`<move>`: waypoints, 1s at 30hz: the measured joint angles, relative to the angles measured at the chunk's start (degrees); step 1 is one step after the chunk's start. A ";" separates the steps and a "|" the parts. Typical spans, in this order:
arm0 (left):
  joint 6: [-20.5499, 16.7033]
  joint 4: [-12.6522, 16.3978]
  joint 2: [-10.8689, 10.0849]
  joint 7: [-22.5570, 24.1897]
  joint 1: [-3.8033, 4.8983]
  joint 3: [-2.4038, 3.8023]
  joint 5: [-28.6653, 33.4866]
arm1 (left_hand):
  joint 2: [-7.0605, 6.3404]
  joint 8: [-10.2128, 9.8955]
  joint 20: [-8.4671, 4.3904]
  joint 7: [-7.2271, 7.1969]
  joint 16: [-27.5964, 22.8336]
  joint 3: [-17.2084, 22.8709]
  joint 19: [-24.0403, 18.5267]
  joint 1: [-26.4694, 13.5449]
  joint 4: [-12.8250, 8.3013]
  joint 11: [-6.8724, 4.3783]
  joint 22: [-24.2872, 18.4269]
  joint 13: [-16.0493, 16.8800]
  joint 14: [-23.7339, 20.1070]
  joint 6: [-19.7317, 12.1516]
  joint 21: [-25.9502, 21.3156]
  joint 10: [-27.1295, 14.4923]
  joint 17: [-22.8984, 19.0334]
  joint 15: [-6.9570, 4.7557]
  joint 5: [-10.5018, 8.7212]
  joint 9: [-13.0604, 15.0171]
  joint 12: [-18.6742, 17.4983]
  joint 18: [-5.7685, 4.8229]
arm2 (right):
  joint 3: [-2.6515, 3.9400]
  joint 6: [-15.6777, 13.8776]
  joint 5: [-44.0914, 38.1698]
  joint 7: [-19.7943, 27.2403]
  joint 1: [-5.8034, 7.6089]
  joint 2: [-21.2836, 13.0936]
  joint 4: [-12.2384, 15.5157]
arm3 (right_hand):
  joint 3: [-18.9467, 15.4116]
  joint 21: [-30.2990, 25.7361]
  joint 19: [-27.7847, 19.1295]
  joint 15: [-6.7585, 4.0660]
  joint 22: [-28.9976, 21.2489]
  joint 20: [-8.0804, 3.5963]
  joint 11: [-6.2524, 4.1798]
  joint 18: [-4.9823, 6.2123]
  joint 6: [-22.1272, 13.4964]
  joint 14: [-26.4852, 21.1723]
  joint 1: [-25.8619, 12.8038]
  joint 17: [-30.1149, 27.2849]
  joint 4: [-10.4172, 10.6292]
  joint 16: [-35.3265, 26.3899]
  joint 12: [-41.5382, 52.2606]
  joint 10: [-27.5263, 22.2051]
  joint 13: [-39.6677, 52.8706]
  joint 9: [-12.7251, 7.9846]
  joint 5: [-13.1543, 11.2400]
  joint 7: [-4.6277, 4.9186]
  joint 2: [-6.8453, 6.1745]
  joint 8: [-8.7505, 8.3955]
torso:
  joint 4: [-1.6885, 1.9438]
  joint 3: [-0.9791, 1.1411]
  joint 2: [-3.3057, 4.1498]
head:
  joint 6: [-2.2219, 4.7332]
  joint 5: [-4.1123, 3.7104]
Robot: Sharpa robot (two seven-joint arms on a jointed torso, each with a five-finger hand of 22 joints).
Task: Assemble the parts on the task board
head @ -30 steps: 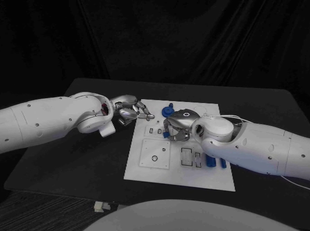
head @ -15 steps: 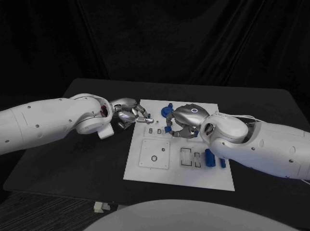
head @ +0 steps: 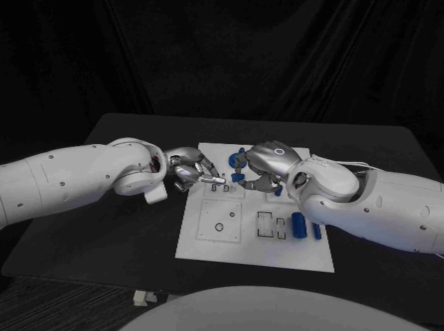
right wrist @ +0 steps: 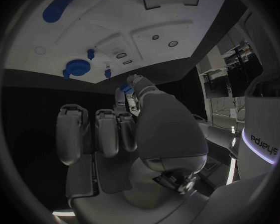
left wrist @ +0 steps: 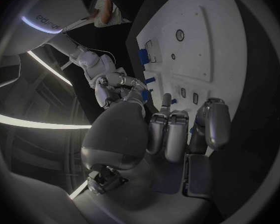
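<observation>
The white task board [head: 244, 243] lies mid-table. My left hand [head: 189, 171] reaches over the board's left edge with its fingers curled in. Nothing is pinched between its thumb and a finger. My right hand [head: 262, 167] hovers over the board's far half, close to the left hand. It pinches a small blue part [right wrist: 124, 88] at its thumb tip. A blue round part [right wrist: 77, 67] and a small blue peg [right wrist: 90, 54] stand on the board near the far edge. A blue cylinder [head: 300, 225] lies at the board's right side.
The board has rectangular slots [head: 267, 224] and a square plate with a round hole [head: 221, 221] in its near half. Black table [head: 103, 234] surrounds the board on all sides. My right forearm [head: 381, 207] crosses over the board's right edge.
My right hand has moved with its blue part towards the board's far edge. My left hand has shifted right, over the board's left edge, and the two hands are closer together.
</observation>
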 measured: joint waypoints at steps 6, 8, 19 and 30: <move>0.27 -0.20 0.74 0.71 -0.13 0.00 0.00 | 0.71 -0.23 0.23 -0.14 0.00 -0.46 0.23 0.59 -0.14 0.00 0.00 0.02 0.00 2.13 0.00 0.00 0.03 0.00 -0.05 -1.43 0.01 0.00 | -0.01 -0.44 0.00 0.06 0.02 0.38 0.03 | 0.00 0.00 0.00 0.00 0.00 0.00 0.00 0.00 0.01 0.00 -0.29 0.00 0.00 0.00 0.00 0.00 0.00 0.03 -0.01 -0.01 -0.01 -0.01 | 0.05 -0.01 0.04 | 0.00 -0.02; 0.26 -0.26 0.86 1.12 -0.16 0.00 0.00 | 1.03 -0.23 0.23 -0.32 0.00 -0.50 0.23 0.91 -0.18 0.00 0.00 0.04 0.00 2.79 0.00 0.00 0.03 0.00 1.08 -1.99 0.01 0.00 | -0.01 -0.47 0.00 0.09 0.02 0.61 0.02 | 0.00 0.00 0.00 0.00 -0.01 0.00 0.00 0.00 0.01 0.00 -0.29 0.00 0.00 0.00 0.00 0.00 0.00 0.04 -0.01 -0.01 -0.01 -0.11 | 0.07 -0.01 0.06 | 0.00 -0.05; -0.28 -0.50 1.36 3.08 -0.19 0.01 0.00 | 1.59 -0.23 0.23 -0.34 0.00 -0.79 0.23 2.13 -0.47 0.00 0.00 0.05 0.00 3.37 -0.22 0.00 0.02 0.00 3.38 -3.27 0.09 0.00 | -0.01 -0.51 0.00 0.26 0.02 1.65 -0.12 | 0.16 0.00 0.00 0.00 -0.01 0.00 0.00 0.00 -0.05 0.00 -0.29 0.00 0.16 0.00 0.00 0.00 0.00 0.03 -0.06 0.04 -0.01 0.07 | 0.09 -0.03 0.07 | 0.00 0.15; -0.45 -0.57 1.64 3.78 -0.21 0.01 0.00 | 2.06 -0.23 0.22 -0.38 0.00 -0.31 0.22 3.83 -1.28 0.00 0.00 0.05 0.00 3.81 -0.52 0.00 0.01 0.00 6.26 -4.60 0.42 0.58 | -0.01 -0.49 0.00 0.40 0.01 2.15 -0.14 | 0.32 0.00 0.00 0.00 -0.02 0.00 -0.21 0.00 -0.08 0.00 -0.28 0.00 0.00 0.00 0.00 -0.21 -0.01 0.00 -0.07 0.06 -0.01 0.07 | 0.10 -0.03 0.05 | 0.00 0.24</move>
